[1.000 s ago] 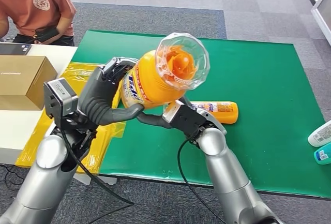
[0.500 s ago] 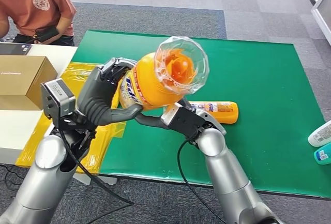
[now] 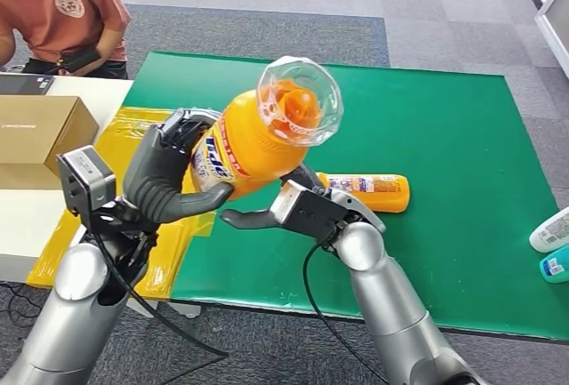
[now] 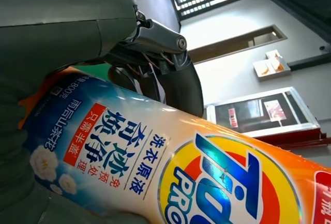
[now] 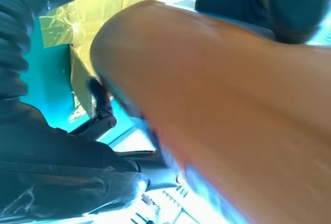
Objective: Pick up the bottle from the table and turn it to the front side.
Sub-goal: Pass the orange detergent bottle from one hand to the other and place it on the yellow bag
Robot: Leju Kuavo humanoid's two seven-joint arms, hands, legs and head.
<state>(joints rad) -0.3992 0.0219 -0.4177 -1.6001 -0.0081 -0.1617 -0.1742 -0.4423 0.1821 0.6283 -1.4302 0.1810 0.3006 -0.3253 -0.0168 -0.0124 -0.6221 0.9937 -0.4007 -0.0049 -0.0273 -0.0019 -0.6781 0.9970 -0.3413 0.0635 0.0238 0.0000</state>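
You see 2 orange bottles: your left hand [image 3: 164, 172] grips 1 bottle [image 3: 252, 140] mid-frame, raised; your right hand [image 3: 295, 212] below it looks released; 1 spare bottle [image 3: 372, 192] lies on the green mat [image 3: 456, 180].

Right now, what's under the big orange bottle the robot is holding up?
Under the orange bottle, the right hand reaches below it, above the green mat. A smaller orange bottle lies there, its near end covered.
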